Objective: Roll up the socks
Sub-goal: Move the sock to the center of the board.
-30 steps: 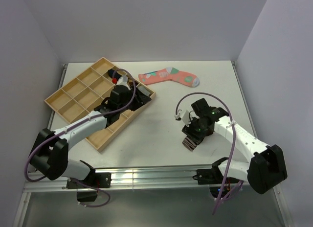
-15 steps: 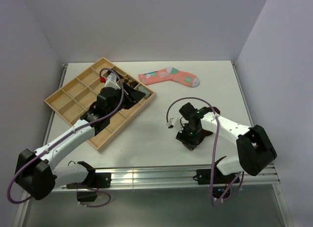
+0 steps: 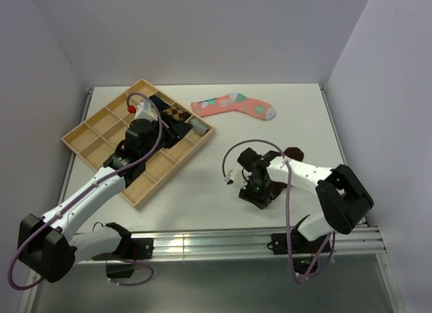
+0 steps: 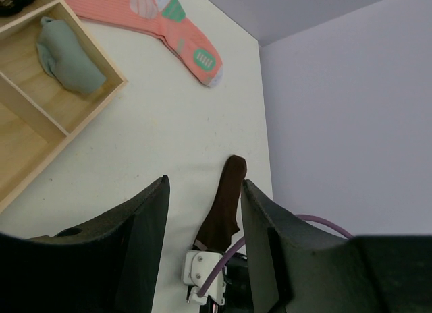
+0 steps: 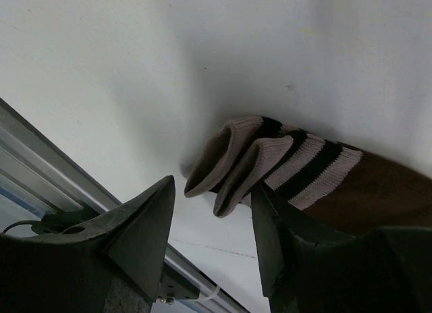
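The dark brown sock (image 3: 291,153) lies on the table at the right, its white-striped cuff (image 5: 270,161) folded double. My right gripper (image 3: 258,195) stands low over that cuff. Its jaws (image 5: 212,185) are open, one on each side of the cuff end, and they do not pinch it. The left wrist view shows the brown sock (image 4: 226,205) stretched out behind the right arm. The grey sock (image 3: 200,126) sits bunched in a corner compartment (image 4: 67,57) of the wooden tray. My left gripper (image 3: 145,134) hovers over the tray, open (image 4: 204,185), with nothing between its fingers.
The wooden divided tray (image 3: 101,134) stands at the back left, with dark patterned socks (image 3: 170,114) in its far compartments. A pink sock (image 3: 233,106) with green patches lies flat to the right of it near the back wall. A metal rail (image 3: 202,242) runs along the near table edge.
My right gripper has swung left and lower onto the brown sock's cuff. My left gripper has drawn back to the left over the tray.
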{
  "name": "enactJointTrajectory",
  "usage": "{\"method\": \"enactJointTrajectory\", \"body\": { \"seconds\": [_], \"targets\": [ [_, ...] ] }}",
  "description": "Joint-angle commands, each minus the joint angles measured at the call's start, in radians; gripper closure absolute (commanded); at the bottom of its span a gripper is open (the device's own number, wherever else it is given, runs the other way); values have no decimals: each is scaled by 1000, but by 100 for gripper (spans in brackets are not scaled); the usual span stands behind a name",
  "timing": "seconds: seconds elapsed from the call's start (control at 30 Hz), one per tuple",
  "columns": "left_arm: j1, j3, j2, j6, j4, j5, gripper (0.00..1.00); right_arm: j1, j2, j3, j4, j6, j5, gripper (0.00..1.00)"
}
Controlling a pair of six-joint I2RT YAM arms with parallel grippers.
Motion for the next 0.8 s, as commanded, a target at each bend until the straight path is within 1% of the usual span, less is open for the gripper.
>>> {"method": "enactJointTrajectory", "body": {
  "seconds": [0.0, 0.2, 0.33, 0.4, 0.47, 0.5, 0.77],
  "targets": [
    [15, -3, -25, 33, 13, 7, 48, 22, 28, 14, 15, 20, 29, 44],
    [33, 3, -11, 42, 13, 31, 48, 63, 100, 14, 47, 47, 69, 46],
    [43, 6, 7, 43, 18, 46, 48, 71, 147, 53, 50, 67, 75, 51],
    [47, 7, 10, 47, 18, 56, 48, 73, 161, 69, 61, 61, 92, 55],
    [53, 13, 12, 54, 8, 62, 48, 71, 190, 83, 61, 57, 96, 61],
    [58, 18, 10, 57, 5, 65, 48, 71, 200, 103, 61, 55, 90, 67],
    [99, 32, -22, 77, -22, 89, 48, 100, 298, 289, 110, 49, 89, 69]
  ]
}}
